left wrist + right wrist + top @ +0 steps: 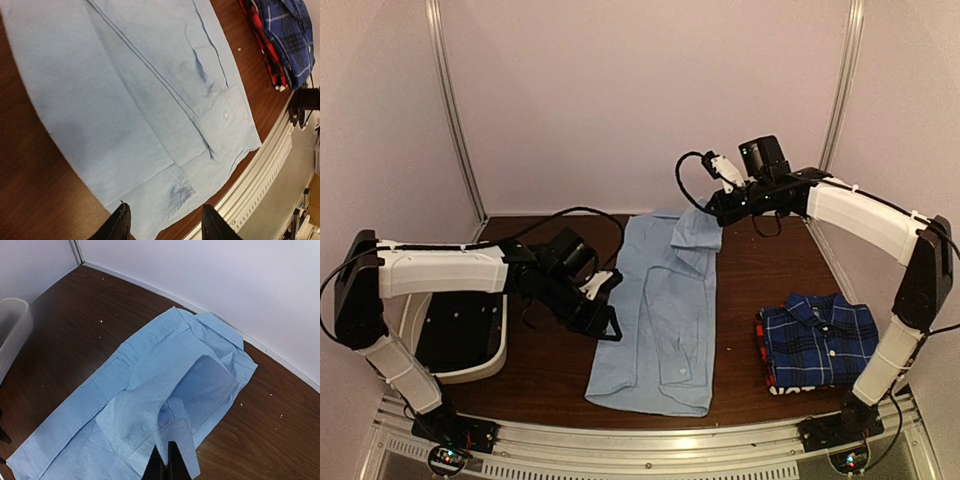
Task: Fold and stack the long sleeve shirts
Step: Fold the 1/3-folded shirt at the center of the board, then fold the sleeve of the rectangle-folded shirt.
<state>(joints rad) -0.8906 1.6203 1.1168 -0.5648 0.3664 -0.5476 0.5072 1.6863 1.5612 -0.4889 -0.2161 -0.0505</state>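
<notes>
The light blue shirt (pixel 660 310) lies lengthwise in the middle of the table, its sleeves folded in. My right gripper (pixel 713 210) hovers over its far right corner, shut on a sleeve cuff (pixel 177 437) and holding it lifted off the shirt (pixel 150 375). My left gripper (pixel 604 318) is open and empty, low by the shirt's left edge; its fingertips (pixel 120 225) are clear of the cloth. The folded blue-and-navy plaid shirt (pixel 820 340) lies on the red/black one (pixel 765 365) at the right, both also in the left wrist view (pixel 287 35).
A white plastic bin (pixel 495 360) with black lining stands at the near left, under my left arm; its rim also shows in the right wrist view (pixel 12 330). The metal rail (pixel 260 170) runs along the table's near edge. White walls enclose the table.
</notes>
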